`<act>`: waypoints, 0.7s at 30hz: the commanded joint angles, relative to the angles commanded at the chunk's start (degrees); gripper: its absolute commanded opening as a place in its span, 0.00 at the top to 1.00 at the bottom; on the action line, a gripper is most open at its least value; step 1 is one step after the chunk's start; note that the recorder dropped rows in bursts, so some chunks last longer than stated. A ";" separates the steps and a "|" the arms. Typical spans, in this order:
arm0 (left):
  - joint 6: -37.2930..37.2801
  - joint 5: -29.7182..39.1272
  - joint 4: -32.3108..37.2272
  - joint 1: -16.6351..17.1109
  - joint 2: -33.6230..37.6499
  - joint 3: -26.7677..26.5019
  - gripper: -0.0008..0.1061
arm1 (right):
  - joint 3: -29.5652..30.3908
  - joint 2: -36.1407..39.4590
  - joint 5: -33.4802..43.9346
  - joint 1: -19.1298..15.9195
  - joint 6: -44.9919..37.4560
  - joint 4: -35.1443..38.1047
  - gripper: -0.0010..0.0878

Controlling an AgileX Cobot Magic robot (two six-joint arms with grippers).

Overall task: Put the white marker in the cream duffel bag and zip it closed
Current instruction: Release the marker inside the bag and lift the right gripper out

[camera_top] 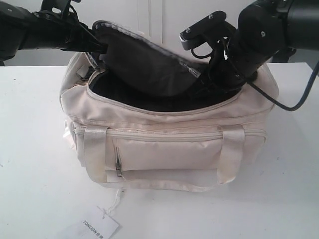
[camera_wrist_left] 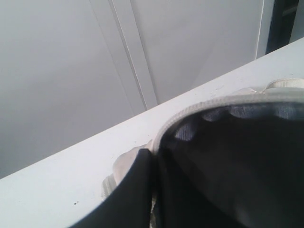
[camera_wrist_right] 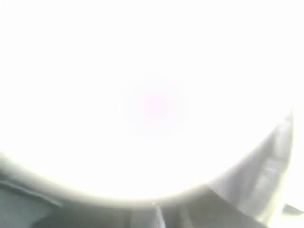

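Note:
The cream duffel bag [camera_top: 164,149] stands on the white table with its mouth open. Its curved top flap [camera_top: 144,64] is lifted, dark grey lining showing. My left gripper [camera_top: 102,47] is shut on the flap's left end; in the left wrist view a dark finger [camera_wrist_left: 133,194] presses against the lining [camera_wrist_left: 237,166] just below the zipper edge [camera_wrist_left: 213,102]. My right gripper [camera_top: 209,82] reaches down into the bag's right end, its fingers hidden by flap and rim. The right wrist view is washed out white. The white marker is out of view.
A white paper tag [camera_top: 97,226] on a string lies on the table [camera_top: 35,174] in front of the bag. A black cable [camera_top: 289,107] loops from the right arm over the bag's right end. A pale wall stands behind.

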 joint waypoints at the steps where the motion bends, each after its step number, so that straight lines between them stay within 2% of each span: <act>1: 0.00 0.00 0.00 0.00 0.00 0.00 0.99 | 0.00 0.00 0.52 0.00 0.00 0.00 0.99; 9: 0.00 0.00 0.00 0.00 0.00 0.00 0.99 | 0.00 0.00 1.72 0.00 0.00 0.00 0.98; 12: 0.00 0.00 0.00 0.00 0.00 0.00 0.99 | 0.00 0.00 1.61 0.00 0.00 0.12 0.90; 17: 0.00 0.00 0.00 0.00 0.00 0.00 0.99 | 0.00 0.00 1.61 0.00 0.52 0.12 0.69; 21: 0.00 0.00 0.00 0.00 0.00 0.00 0.99 | 0.00 0.00 1.61 0.00 2.53 0.32 0.61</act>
